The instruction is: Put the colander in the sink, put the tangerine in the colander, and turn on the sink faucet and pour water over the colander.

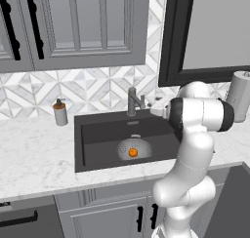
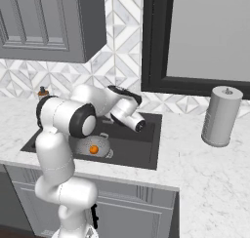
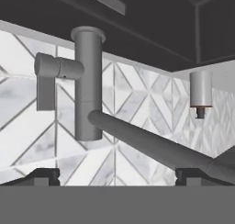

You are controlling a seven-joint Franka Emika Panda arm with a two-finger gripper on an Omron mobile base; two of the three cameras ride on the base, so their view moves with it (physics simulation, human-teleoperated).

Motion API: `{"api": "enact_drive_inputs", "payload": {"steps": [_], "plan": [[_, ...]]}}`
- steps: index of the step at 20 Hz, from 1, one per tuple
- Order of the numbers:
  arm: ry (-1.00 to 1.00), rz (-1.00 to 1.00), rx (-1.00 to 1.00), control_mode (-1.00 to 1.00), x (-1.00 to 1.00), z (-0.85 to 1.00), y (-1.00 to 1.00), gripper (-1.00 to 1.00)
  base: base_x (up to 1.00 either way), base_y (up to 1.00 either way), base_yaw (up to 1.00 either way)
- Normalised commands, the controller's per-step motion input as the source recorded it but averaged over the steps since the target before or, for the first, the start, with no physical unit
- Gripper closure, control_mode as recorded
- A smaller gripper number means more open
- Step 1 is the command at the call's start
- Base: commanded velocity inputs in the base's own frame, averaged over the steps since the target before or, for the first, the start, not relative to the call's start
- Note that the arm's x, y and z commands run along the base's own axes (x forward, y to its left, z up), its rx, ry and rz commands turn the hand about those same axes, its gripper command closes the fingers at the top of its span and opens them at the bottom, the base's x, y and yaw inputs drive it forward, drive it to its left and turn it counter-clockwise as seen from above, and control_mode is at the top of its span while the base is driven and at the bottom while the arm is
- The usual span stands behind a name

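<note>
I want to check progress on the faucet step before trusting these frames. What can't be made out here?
- Water flow: no stream is visible at the sink faucet in any view; too small to tell in the base views.
- Gripper: hand view cuts it off at the bottom edge, just the fingertips rise, wide apart.
- Colander: right base view, partly hidden by the arm.
- Tangerine: too small for detail.
- Sink: left part hidden by the arm.

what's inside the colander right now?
One small bright orange tangerine sits in the round silver-grey perforated metal colander, which rests in the dark grey rectangular sink. The colander floor under the fruit is covered, and no water is discernible.
</note>
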Motion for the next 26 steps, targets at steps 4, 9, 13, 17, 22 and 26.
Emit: {"api": "enact_drive_inputs", "payload": {"steps": [4,9,13,17,22,26], "plan": [[0.0,-0.04,0.01,-1.0,0.16,-0.09,-0.03,-1.0,0.0,0.0,0.0],[0.0,-0.04,0.0,-1.0,0.17,-0.03,0.0,-1.0,0.0,0.0,0.0],[0.0,-0.02,0.0,-1.0,0.26,0.0,0.0,-1.0,0.0,0.0,0.0],[0.0,0.0,0.0,-1.0,0.32,-0.02,0.0,-1.0,0.0,0.0,0.0],[0.0,0.0,0.0,-1.0,0.34,-0.07,0.0,-1.0,0.0,0.0,0.0],[0.0,0.0,0.0,-1.0,0.33,-0.19,0.0,-1.0,0.0,0.0,0.0]]}}
